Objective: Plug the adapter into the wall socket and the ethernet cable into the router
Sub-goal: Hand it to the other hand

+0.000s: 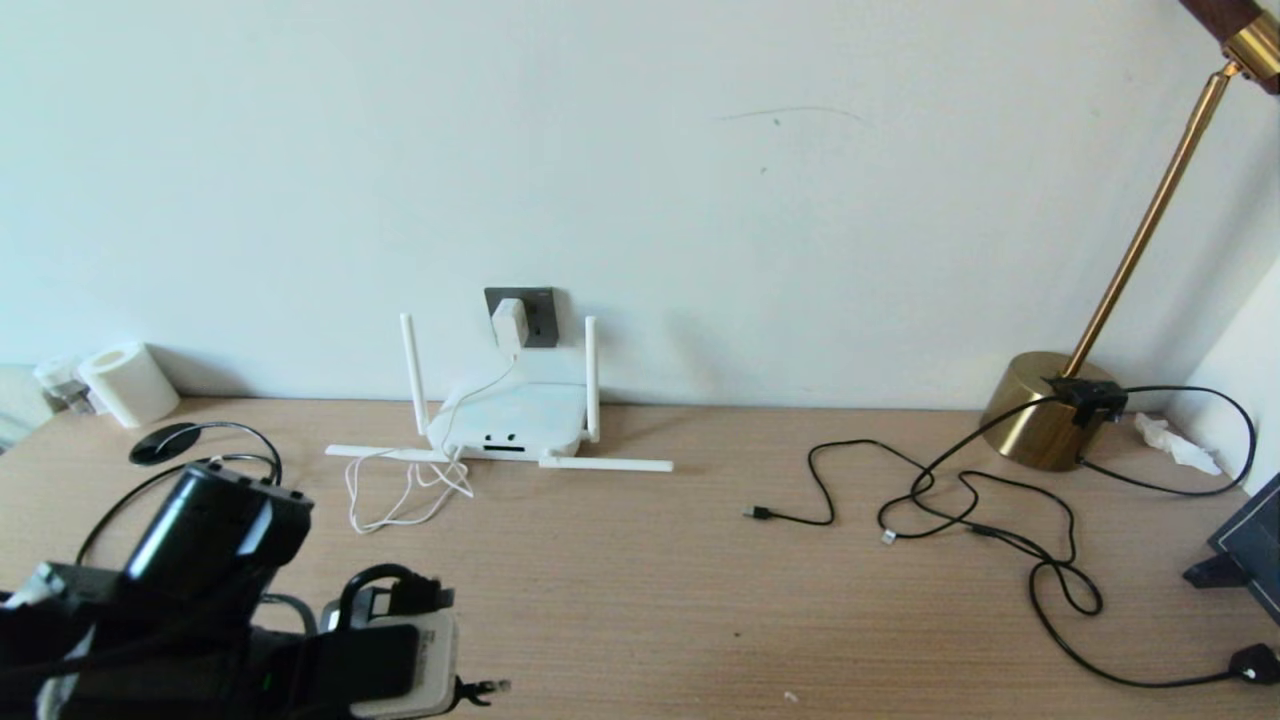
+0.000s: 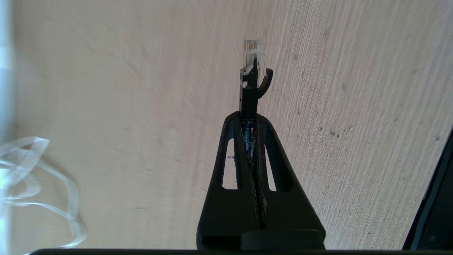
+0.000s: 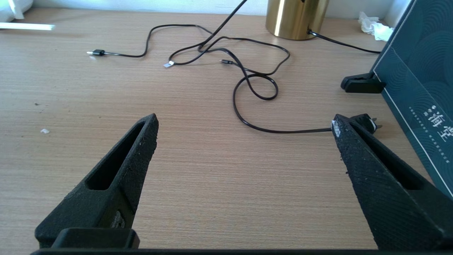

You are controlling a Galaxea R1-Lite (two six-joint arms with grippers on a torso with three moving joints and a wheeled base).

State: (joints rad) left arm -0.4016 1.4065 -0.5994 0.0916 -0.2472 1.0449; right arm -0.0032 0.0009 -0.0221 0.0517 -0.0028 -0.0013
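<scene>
Adapter (image 1: 508, 322) found seated in wall socket (image 1: 536, 316); first step judged done. Left gripper (image 2: 250, 115) clenched on ethernet cable (image 2: 250, 76), plug protruding, low at near left, well short of router (image 1: 508, 420). Right gripper (image 3: 244, 122) spread wide, idle. Next: carry plug to front port, aligned squarely.

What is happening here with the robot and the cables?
The left gripper has its fingers shut on the ethernet cable, its clear plug sticking out above the wooden desk, short of the router. The adapter is already in the wall socket. The right gripper is open over the desk, holding nothing.
</scene>
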